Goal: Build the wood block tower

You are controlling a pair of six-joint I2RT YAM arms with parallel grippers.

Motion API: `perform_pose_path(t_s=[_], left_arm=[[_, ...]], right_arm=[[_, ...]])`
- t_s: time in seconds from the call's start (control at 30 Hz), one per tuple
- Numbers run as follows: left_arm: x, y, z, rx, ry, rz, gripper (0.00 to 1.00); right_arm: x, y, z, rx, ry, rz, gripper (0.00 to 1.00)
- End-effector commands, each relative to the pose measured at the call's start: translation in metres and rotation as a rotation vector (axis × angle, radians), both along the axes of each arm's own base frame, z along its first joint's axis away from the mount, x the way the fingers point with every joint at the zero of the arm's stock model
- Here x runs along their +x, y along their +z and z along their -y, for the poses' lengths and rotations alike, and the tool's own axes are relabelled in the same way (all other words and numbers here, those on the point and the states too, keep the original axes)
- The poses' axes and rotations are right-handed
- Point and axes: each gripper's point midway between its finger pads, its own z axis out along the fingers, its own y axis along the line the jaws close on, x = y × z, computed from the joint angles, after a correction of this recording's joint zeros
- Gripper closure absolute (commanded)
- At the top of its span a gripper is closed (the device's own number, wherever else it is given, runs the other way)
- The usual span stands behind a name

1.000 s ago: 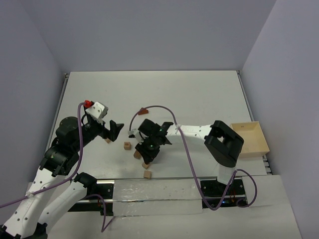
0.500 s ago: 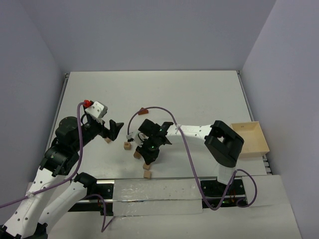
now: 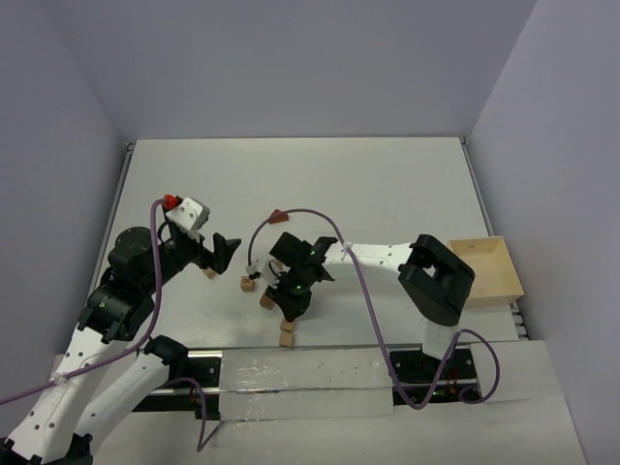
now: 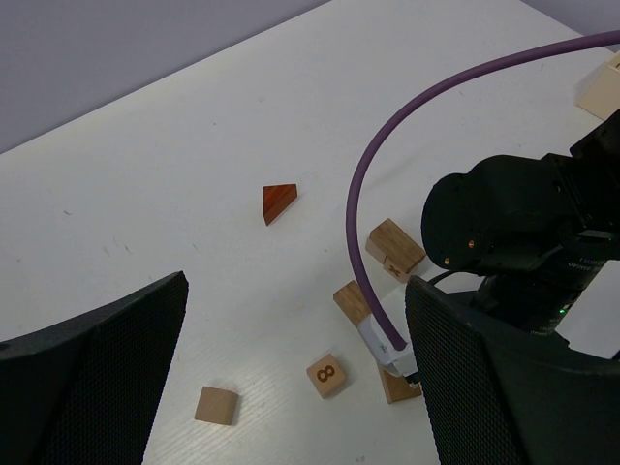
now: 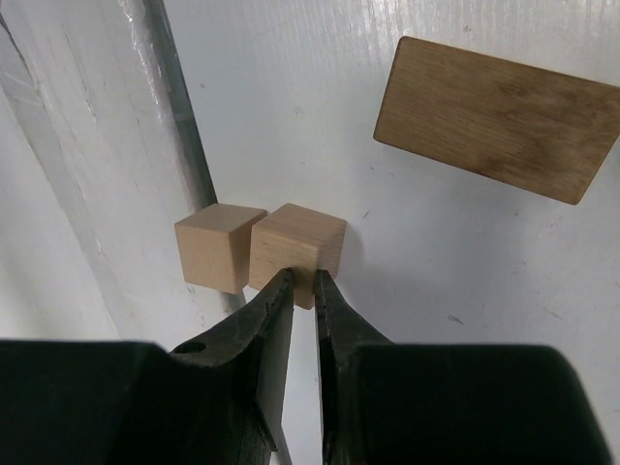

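- On the white worktop (image 3: 387, 184), only loose pieces; no wood block tower stacked yet.
- Toward the left edge, left gripper (image 3: 225, 252): gapes wide, grips nothing.
- By the near edge, right gripper (image 5: 302, 279): has just pinched almost shut, tips over a tan cube (image 5: 300, 237), clamps nothing visible.
- Beside it, touching, a second cube (image 5: 215, 250); reads as a nudge or missed grab, so stacking waits.

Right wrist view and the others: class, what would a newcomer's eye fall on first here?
The right gripper, shut, its tips at the near edge of a tan cube with a second cube beside it. Then the reddish-brown wedge lying alone on the white table, apart from the scattered tan blocks; no tower stands yet.
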Motion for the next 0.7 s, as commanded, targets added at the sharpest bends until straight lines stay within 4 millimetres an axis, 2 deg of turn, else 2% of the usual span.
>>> perform_pose_path(t_s=[0.0,0.67], left_arm=[[0.002,0.01,0.001,-0.018,-0.01,0.04,0.01],[0.001,0.009,0.001,-0.017,-0.01,0.038,0.01]], right_arm=[[-0.003,0.004,0.014,-0.037,0.017,0.015,0.79],[-0.014,0.015,0.002,0.007,0.029,0.007,0.72]])
